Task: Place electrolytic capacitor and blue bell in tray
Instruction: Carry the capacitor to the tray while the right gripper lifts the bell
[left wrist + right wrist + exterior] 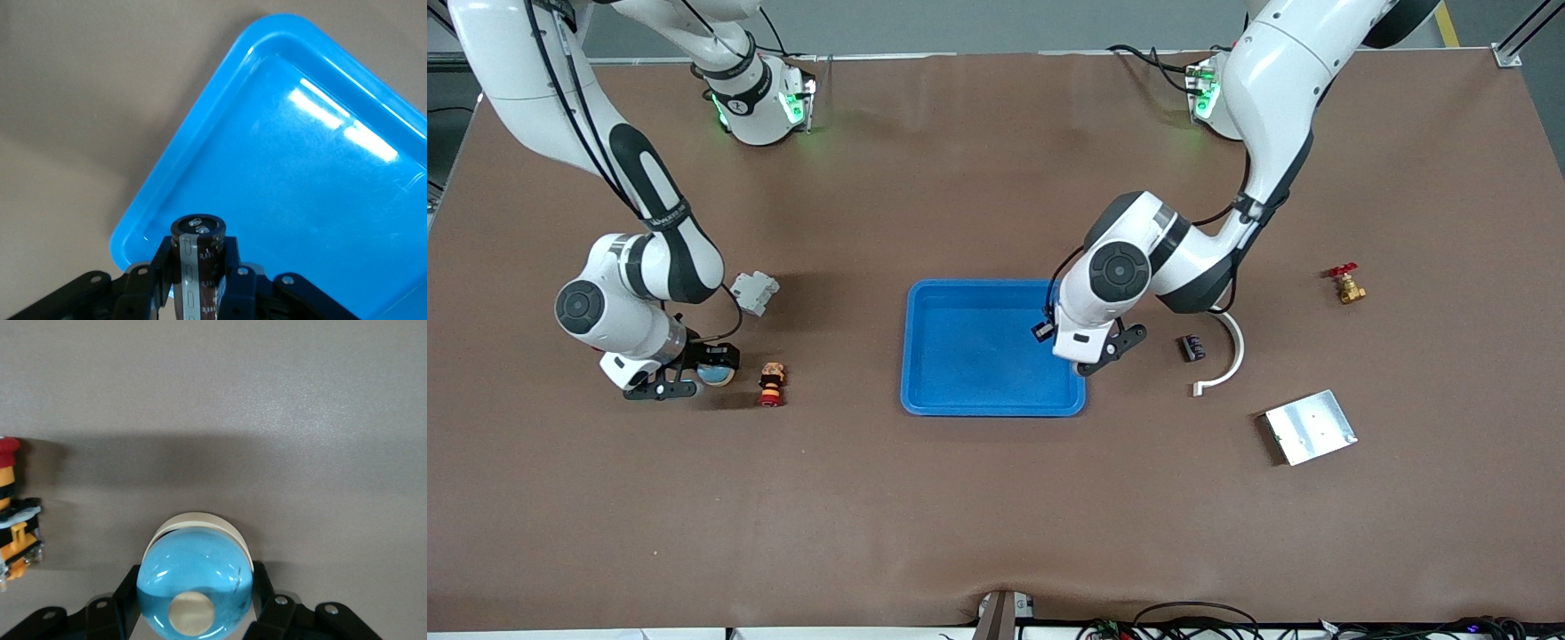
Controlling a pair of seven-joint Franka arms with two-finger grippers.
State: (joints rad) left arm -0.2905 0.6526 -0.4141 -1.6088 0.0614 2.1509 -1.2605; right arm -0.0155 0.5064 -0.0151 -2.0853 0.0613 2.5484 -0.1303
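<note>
The bright-blue tray (969, 396) lies mid-table and is empty. My left gripper (1104, 354) is over the tray's rim at the end toward the left arm. It is shut on the electrolytic capacitor (199, 230), a dark cylinder with a grey stripe, held upright above a tray corner (143, 223). My right gripper (692, 377) is low over the table toward the right arm's end. It is shut on the blue bell (716, 369), a glossy blue dome on a white base (193, 570). I cannot tell whether the bell touches the table.
A red-and-orange push button (771, 384) stands beside the bell, and a grey block (754, 292) lies farther from the camera. Toward the left arm's end lie a small black part (1192, 347), a white curved strip (1230, 351), a silver plate (1310, 427) and a brass valve (1347, 285).
</note>
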